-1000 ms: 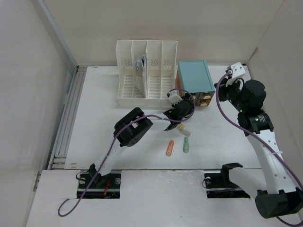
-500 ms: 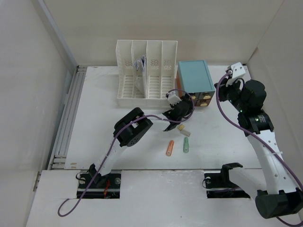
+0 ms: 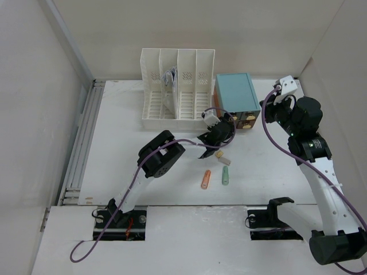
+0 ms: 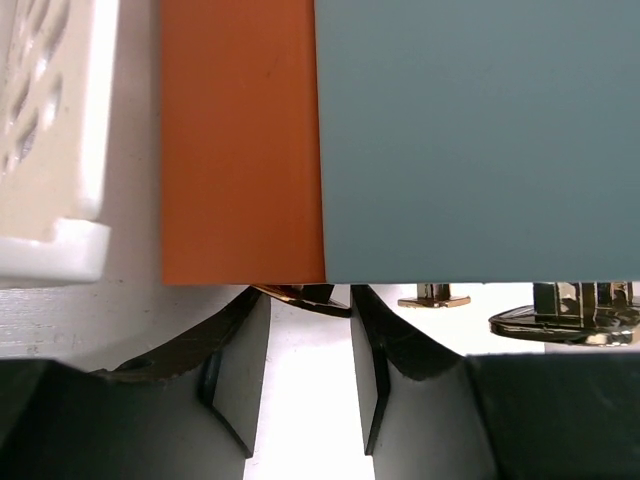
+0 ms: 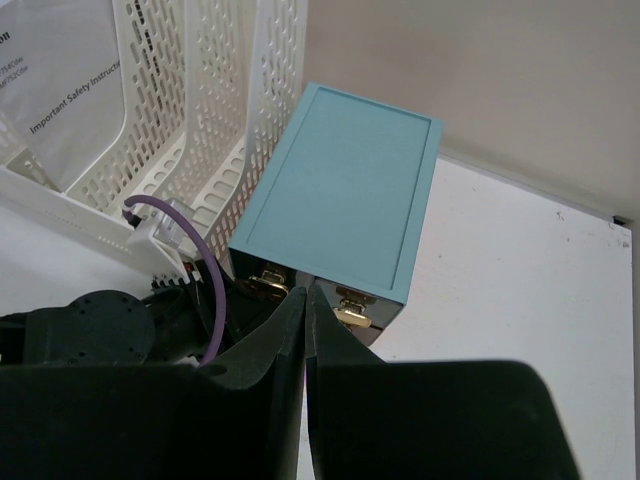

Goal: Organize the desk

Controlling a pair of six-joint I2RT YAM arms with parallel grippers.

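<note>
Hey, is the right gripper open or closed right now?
Shut. In the right wrist view, the right gripper has its two fingers pressed together, with no gap and nothing held between them.

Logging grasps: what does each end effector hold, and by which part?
Right end effector: shut, empty. Left end effector straddles a brass drawer handle on the teal-topped box; whether it grips it cannot be told.

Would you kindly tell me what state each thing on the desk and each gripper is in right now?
Left gripper: open, fingertips at a brass drawer handle.
Right gripper: shut, empty.
Drawer box: drawers look shut.
File rack: upright, paper in one slot.
Orange marker: lying flat on the desk.
Green marker: lying flat, apart from the orange one.
</note>
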